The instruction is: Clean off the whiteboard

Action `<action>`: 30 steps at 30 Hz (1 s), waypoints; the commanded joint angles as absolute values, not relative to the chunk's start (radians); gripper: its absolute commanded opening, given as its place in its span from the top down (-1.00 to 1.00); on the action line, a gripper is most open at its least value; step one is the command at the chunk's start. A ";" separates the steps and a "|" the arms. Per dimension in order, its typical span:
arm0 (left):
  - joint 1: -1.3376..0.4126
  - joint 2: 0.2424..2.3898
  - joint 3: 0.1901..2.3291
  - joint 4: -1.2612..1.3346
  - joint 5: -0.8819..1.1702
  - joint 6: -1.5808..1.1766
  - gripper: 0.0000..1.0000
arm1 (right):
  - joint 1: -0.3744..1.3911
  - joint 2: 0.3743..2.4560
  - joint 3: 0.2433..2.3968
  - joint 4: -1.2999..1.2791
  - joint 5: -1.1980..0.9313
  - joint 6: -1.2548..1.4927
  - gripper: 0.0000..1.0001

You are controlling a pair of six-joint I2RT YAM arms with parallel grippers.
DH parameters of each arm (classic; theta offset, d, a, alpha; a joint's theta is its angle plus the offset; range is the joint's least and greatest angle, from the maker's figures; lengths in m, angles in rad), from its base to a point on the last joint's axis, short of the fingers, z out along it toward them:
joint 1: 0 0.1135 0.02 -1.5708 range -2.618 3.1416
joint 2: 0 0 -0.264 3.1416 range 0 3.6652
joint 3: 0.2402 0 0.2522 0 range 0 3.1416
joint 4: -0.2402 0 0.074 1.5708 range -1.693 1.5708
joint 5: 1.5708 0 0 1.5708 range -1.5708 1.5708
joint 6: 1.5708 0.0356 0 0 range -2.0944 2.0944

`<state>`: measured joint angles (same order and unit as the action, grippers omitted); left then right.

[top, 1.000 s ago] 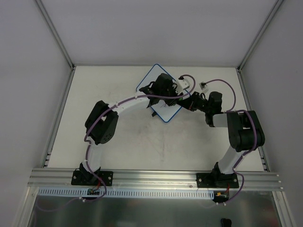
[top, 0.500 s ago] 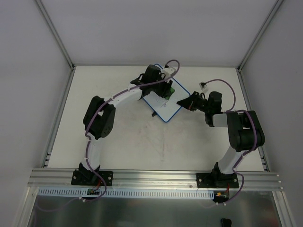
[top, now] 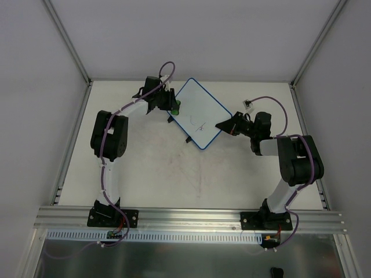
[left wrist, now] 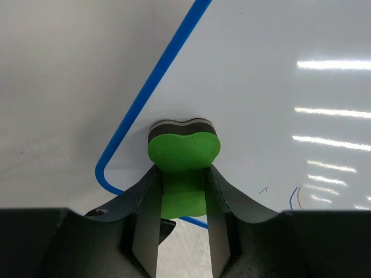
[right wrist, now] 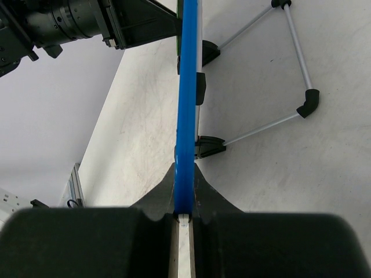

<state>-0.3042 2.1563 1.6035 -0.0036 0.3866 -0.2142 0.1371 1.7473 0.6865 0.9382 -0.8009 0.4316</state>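
My left tool (left wrist: 182, 174) grips the green eraser (left wrist: 184, 147) at the left corner of the whiteboard (top: 203, 104), which sits far-centre on the counter (top: 145, 168), my right tool (right wrist: 184, 215) clamping its right rim; the marker strokes (top: 197, 124) lie rightward and nearer.

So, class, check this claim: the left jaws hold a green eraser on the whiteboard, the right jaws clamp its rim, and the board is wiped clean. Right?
Not quite: the whiteboard is not clean. The top external view shows marker lines near its middle. The rest stands.
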 commanded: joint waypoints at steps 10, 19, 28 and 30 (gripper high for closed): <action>-0.557 2.083 1.487 0.031 0.419 0.132 1.00 | 0.166 1.715 0.729 1.011 -0.893 0.405 1.00; -0.687 2.059 1.442 -0.046 0.399 0.343 0.98 | 0.166 1.715 0.732 1.012 -0.894 0.413 1.00; -0.795 2.083 1.440 -0.098 0.296 0.495 1.00 | 0.166 1.721 0.738 1.014 -0.896 0.416 1.00; -0.801 2.069 1.419 -0.097 0.305 0.523 1.00 | 0.166 1.721 0.741 1.012 -0.897 0.417 0.99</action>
